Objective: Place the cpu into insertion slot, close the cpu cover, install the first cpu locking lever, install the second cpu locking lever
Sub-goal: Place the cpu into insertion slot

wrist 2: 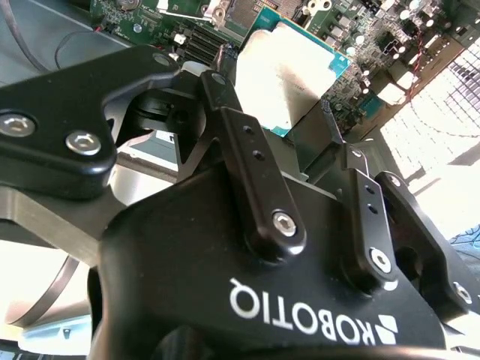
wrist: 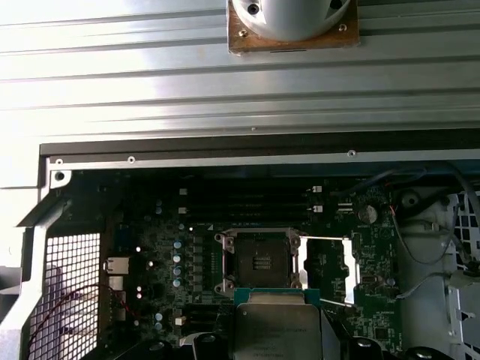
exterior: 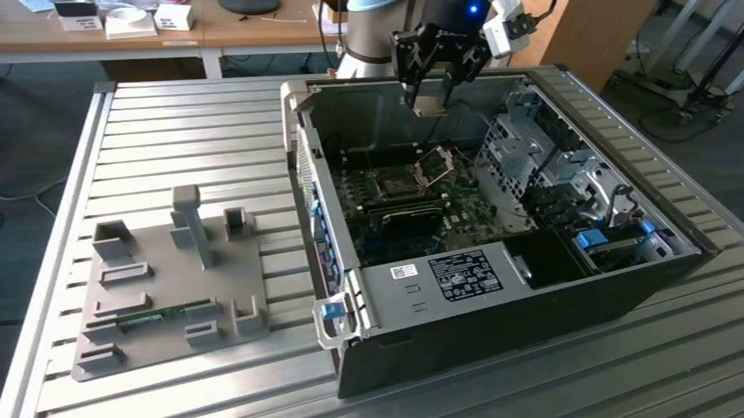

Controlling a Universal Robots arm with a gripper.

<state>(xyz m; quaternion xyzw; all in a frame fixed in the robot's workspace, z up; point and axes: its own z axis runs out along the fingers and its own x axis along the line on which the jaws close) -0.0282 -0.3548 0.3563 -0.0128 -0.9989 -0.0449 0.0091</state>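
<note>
My gripper (exterior: 429, 94) hangs over the back of the open computer case, shut on the cpu (exterior: 428, 105), a flat silvery square chip. In the second wrist view the cpu (wrist 2: 292, 71) sits between two black fingers (wrist 2: 225, 97). The insertion slot (exterior: 393, 182) lies bare on the green motherboard, below the chip and toward the exterior view's left. The cpu cover (exterior: 441, 162) stands flipped open beside it. In the first wrist view the cpu (wrist: 277, 330) is just short of the insertion slot (wrist: 260, 262), with the cpu cover (wrist: 349, 270) swung aside and a thin lever (wrist: 334, 304) raised.
The case's walls (exterior: 305, 148) ring the motherboard. A metal drive cage (exterior: 546, 165) with cables fills the exterior view's right side of the case. A grey fixture plate (exterior: 174, 287) with upright posts and a memory stick (exterior: 152, 315) lies on the slatted table (exterior: 174, 139).
</note>
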